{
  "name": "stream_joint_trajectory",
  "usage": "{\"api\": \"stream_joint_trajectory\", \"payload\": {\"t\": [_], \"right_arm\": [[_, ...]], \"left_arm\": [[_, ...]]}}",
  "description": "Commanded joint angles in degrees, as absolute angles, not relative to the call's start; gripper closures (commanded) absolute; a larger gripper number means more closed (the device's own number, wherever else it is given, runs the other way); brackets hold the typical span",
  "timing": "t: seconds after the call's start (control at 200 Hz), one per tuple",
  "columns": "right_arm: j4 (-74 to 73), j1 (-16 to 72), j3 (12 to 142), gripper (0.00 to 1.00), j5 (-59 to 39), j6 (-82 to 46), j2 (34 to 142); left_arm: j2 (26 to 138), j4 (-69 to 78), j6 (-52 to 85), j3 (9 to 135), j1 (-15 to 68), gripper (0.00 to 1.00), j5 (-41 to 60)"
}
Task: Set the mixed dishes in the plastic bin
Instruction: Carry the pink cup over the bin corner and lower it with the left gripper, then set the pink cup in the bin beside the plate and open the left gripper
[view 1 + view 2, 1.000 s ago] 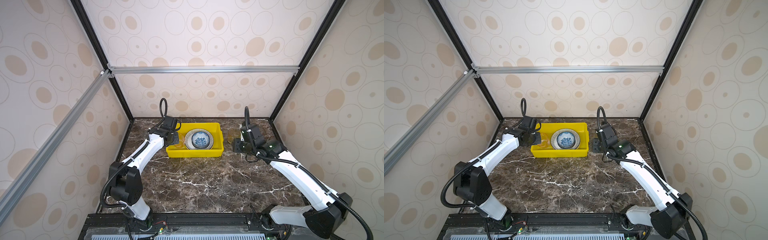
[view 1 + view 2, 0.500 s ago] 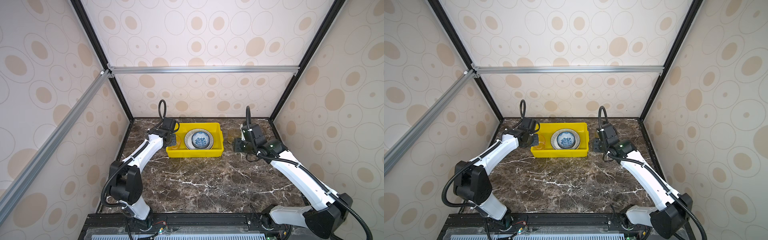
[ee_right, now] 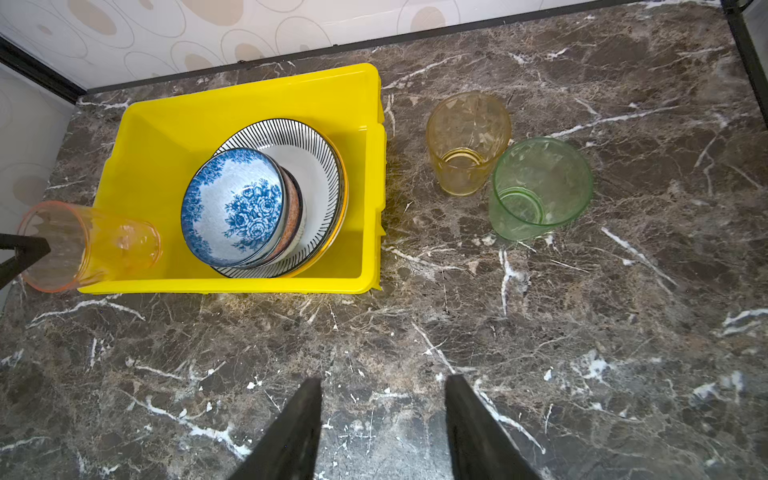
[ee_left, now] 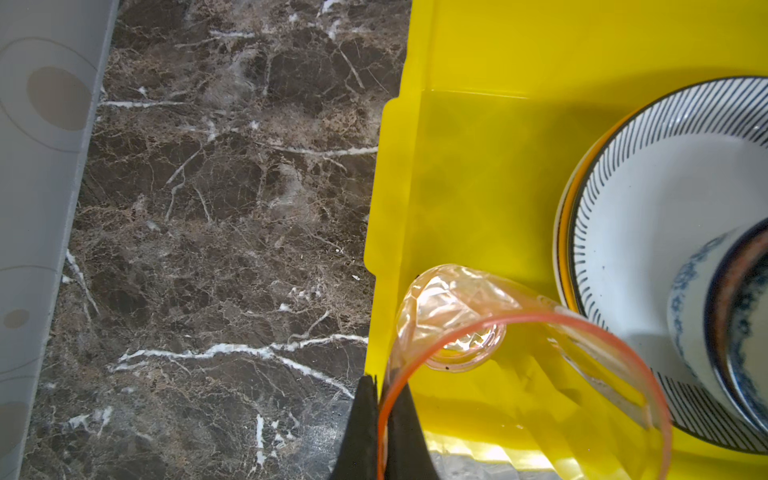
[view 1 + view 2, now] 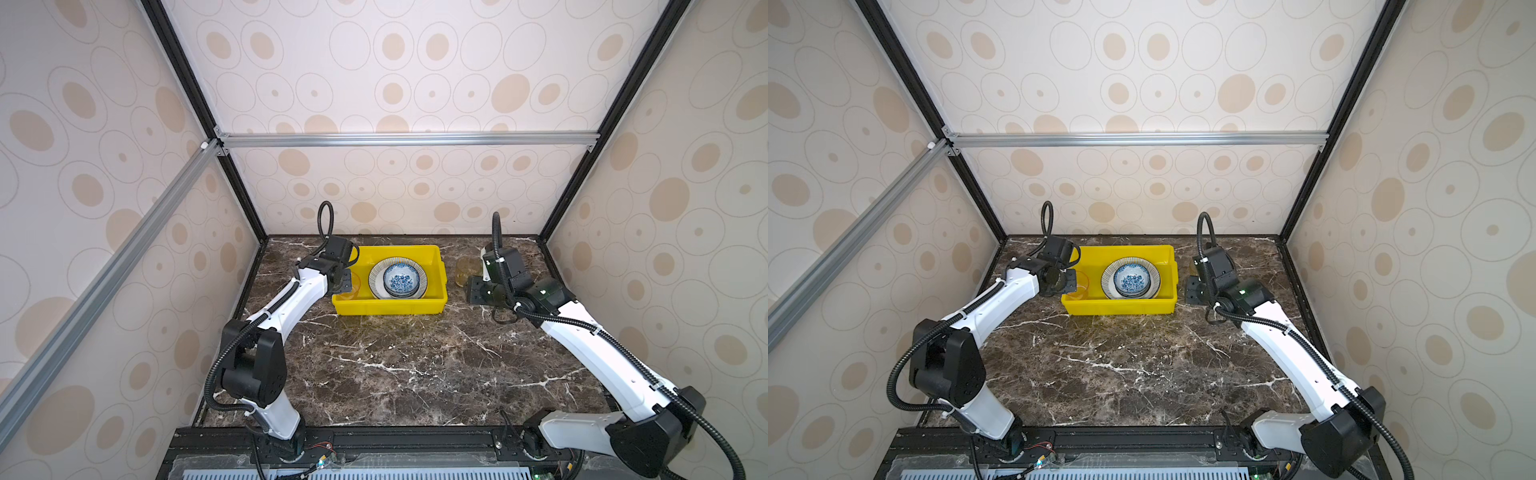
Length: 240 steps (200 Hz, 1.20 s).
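Note:
The yellow plastic bin [image 5: 390,309] [image 5: 1117,307] [image 3: 232,286] stands at the back middle of the table. In it lies a striped-rim plate [image 5: 376,282] [image 3: 320,174] with a blue-floral bowl [image 5: 401,279] [image 5: 1133,280] [image 3: 235,208] stacked on another bowl. My left gripper [image 4: 380,382] [image 5: 343,282] is shut on the rim of a pink cup [image 4: 457,307] [image 3: 91,245] [image 5: 352,287]. The cup is tilted, its base over the bin's left end. An amber cup [image 3: 469,141] [image 5: 467,270] and a green cup [image 3: 540,187] stand on the table right of the bin. My right gripper [image 3: 382,382] [image 5: 478,291] hangs open and empty just in front of them.
The dark marble table [image 5: 395,365] is closed in by patterned walls on three sides. The bin's floor left of the plate [image 4: 478,187] is bare yellow. A black rail [image 5: 374,440] runs along the front edge, where both arm bases stand.
Almost nothing: the left gripper with the pink cup has shifted only slightly at the bin's left end. The right arm has stayed where it was.

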<state>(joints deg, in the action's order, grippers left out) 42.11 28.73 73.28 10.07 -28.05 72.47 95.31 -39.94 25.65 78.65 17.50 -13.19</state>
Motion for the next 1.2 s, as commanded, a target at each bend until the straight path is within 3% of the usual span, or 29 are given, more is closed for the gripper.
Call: {"api": "stream_joint_trajectory", "payload": {"t": [0.0, 1.196], "right_arm": [[43.4, 28.3, 72.6, 0.49, 9.9, -28.7, 70.9], [43.0, 27.6, 70.6, 0.48, 10.3, -28.4, 70.6]], "left_arm": [[95.7, -42.5, 24.9, 77.7, 17.0, 1.00, -14.7], [102.8, -40.4, 25.2, 78.6, 17.8, 1.00, -8.2]]}}
